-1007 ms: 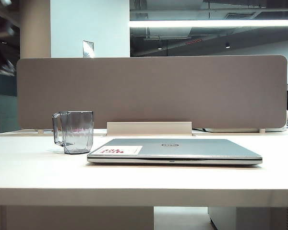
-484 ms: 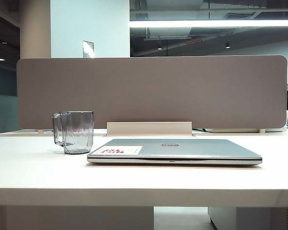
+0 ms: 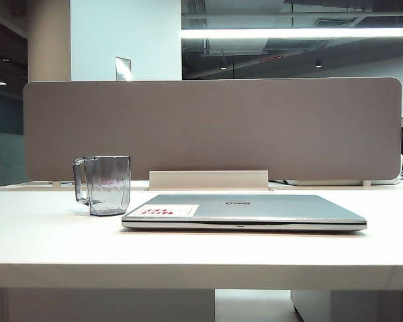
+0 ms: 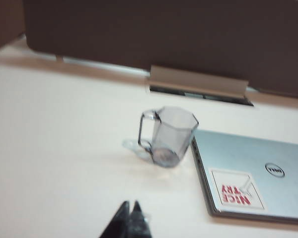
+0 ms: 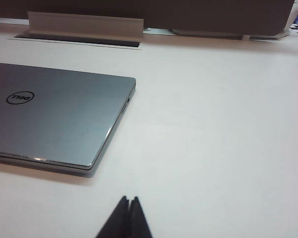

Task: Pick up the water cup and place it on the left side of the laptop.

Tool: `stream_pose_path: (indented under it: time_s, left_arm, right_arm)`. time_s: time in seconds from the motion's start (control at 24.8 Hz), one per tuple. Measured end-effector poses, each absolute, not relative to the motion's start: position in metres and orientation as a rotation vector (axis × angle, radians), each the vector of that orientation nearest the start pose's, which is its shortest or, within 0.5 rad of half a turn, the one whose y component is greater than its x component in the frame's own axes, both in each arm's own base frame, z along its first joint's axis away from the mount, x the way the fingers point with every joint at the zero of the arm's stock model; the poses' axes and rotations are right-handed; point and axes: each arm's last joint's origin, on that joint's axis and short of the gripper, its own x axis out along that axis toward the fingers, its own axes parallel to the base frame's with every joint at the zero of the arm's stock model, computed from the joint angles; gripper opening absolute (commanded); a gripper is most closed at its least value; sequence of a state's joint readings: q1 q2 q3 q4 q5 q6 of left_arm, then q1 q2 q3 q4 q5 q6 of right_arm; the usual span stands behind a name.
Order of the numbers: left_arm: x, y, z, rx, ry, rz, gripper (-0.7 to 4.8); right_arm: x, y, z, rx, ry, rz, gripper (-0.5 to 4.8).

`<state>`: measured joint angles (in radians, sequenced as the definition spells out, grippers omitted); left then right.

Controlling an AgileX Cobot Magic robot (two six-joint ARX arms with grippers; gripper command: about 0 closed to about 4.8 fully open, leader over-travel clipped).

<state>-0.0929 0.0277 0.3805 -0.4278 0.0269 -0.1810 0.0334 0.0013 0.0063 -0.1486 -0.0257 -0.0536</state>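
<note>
Standing upright just left of the closed laptop (image 3: 245, 211), well forward of the table's (image 3: 54, 241) back edge: the water cup (image 3: 107, 184). Pressed shut and empty above bare tabletop, well short of the cup: left gripper (image 4: 129, 207). Likewise shut and empty, right gripper (image 5: 129, 201), off the laptop's right front corner.

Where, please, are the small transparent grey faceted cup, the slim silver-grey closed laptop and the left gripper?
Transparent grey faceted water cup (image 3: 109, 184), exterior view: on its front wall.
Slim silver-grey laptop (image 3: 269, 206), exterior view: on the closed lid.
Left gripper (image 4: 129, 210), left wrist view: at its shut fingertips, short of the cup.
</note>
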Motion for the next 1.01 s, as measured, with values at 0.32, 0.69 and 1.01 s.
stream_pose_path:
  time_s: [0.32,0.69,1.01]
  left_arm:
    - [0.061,-0.008,0.242,-0.220,0.112,-0.161,-0.06]
    - [0.069,-0.005,0.225,-0.122,0.137,-0.045,-0.06]
    - [0.095,-0.001,0.164,-0.124,0.139,-0.011,-0.06]
  right_arm:
    - [0.096,0.004,0.151,-0.054,0.142,0.063,-0.06]
    - [0.096,0.004,0.151,-0.054,0.142,0.063,-0.06]
    - [0.096,0.004,0.151,-0.054,0.142,0.063,-0.06]
